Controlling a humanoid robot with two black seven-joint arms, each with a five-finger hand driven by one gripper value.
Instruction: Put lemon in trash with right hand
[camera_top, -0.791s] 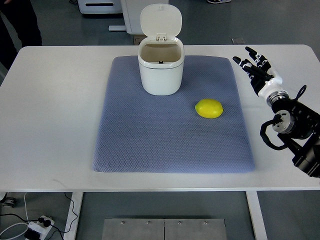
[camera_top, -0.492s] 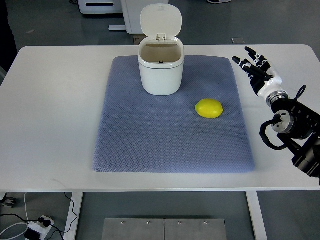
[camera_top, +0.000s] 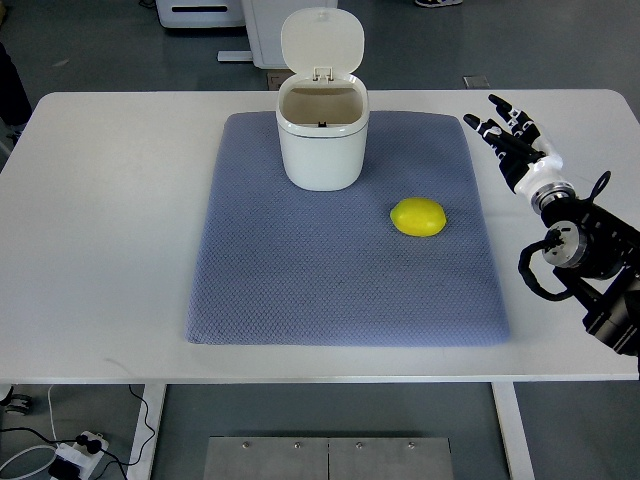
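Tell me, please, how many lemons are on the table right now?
1. The lemon lies on the blue mat, right of the open trash bin and apart from it. Whether another sits inside the bin cannot be seen.

Robotics lab, white test table, grey concrete floor, white equipment cabinets behind

A rough, woven blue-grey cloth mat covered the smooth matt white desk; on it stood a smooth plastic trash bin.
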